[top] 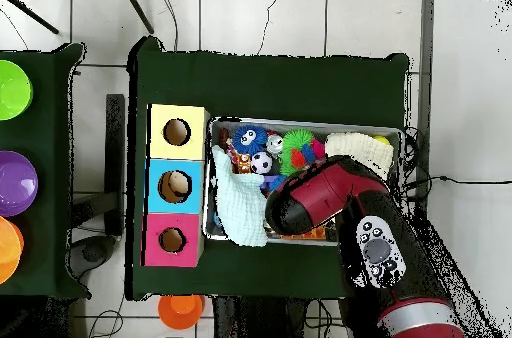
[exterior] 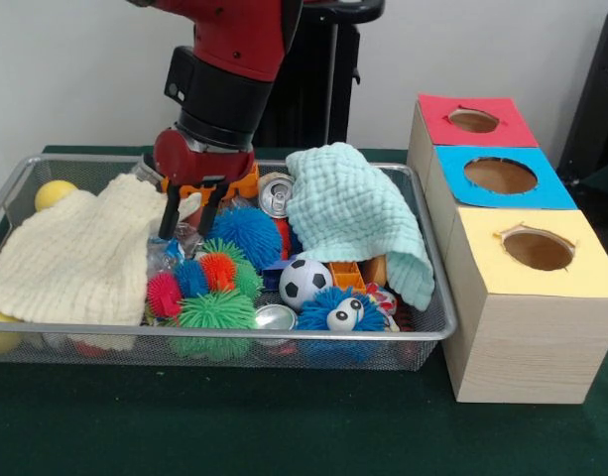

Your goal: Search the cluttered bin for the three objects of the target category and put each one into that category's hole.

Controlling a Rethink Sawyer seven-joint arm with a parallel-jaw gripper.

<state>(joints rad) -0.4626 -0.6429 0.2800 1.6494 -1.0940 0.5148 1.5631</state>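
Observation:
My gripper (exterior: 190, 212) hangs open over the bin's (exterior: 434, 327) back middle, its two black fingers (exterior: 170, 214) just above crinkled clear plastic and the edge of a cream cloth (exterior: 85, 253). Nothing is between them. Right of it lie a soda can (exterior: 276, 195) and a blue spiky ball (exterior: 249, 233). In front sit orange (exterior: 217, 270), pink (exterior: 165, 295) and green (exterior: 216, 312) spiky balls, a soccer ball (exterior: 304, 282) and a blue fuzzy toy with eyes (exterior: 338, 312). In the overhead view the arm (top: 320, 199) hides the gripper.
A mint cloth (exterior: 353, 213) drapes over the bin's right end. A yellow ball (exterior: 54, 193) lies at the back left. Right of the bin stand three boxes with holes: red (exterior: 473, 120), blue (exterior: 500, 176), yellow (exterior: 538, 248). Coloured bowls (top: 12, 182) sit off the table.

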